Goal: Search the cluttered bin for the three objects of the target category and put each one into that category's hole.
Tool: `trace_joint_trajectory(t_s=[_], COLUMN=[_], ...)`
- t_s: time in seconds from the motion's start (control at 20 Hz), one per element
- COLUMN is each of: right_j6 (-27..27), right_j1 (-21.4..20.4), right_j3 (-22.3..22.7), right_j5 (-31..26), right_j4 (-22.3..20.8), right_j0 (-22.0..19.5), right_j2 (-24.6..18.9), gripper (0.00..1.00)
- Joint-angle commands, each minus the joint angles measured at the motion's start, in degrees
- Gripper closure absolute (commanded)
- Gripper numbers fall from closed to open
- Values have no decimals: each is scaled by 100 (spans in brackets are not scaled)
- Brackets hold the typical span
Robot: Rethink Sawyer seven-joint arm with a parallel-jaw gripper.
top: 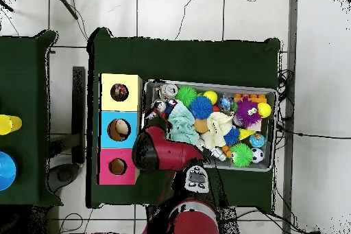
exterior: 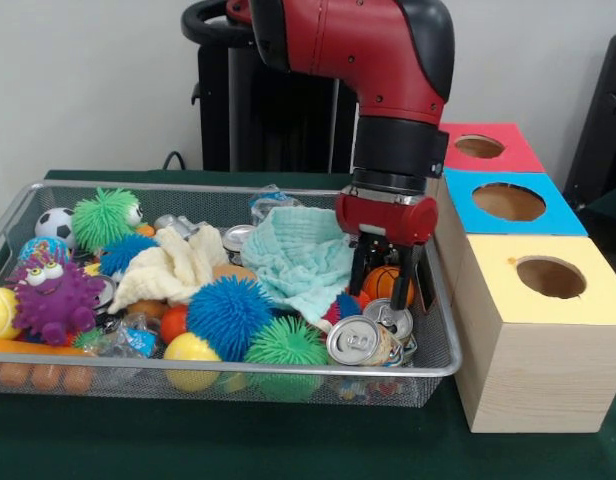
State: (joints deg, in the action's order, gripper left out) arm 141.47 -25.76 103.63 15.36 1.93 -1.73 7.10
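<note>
From the front, we count three holes: red box (exterior: 488, 148), blue box (exterior: 512, 201), yellow box (exterior: 548, 275). The claw (exterior: 389, 283) hangs spread at the wire bin's (exterior: 288, 372) right end, straddling a small orange basketball (exterior: 384, 284) without gripping it; two cans (exterior: 373, 333) lie just before it.

Overhead, we see the three boxes flush against the bin on the green tabletop (top: 185, 56).

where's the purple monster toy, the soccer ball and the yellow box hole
purple monster toy (exterior: 56, 300), front view, middle of its spiky body
soccer ball (exterior: 54, 224), front view, its upper face
yellow box hole (exterior: 550, 277), front view, dark inside of the round opening
</note>
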Motion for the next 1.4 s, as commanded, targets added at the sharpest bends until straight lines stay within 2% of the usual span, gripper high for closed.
trace_joint_trajectory(t_s=[0.05, 0.2, 0.35, 0.55, 0.7, 1.0, 1.4], right_j6=[406, 351, 383, 387, 345, 350, 334], right_j1=[410, 475, 488, 568, 706, 814, 843], right_j3=[-586, -680, -712, -787, -915, -1079, -1086], right_j5=[432, 172, 164, 328, 729, 994, 1053], right_j4=[362, 344, 322, 329, 339, 35, -12], right_j0=[163, 187, 191, 301, 456, 307, 308], right_j2=[343, 369, 382, 515, 728, 609, 611], gripper=[0, 0, 0, 0, 0, 0, 0])
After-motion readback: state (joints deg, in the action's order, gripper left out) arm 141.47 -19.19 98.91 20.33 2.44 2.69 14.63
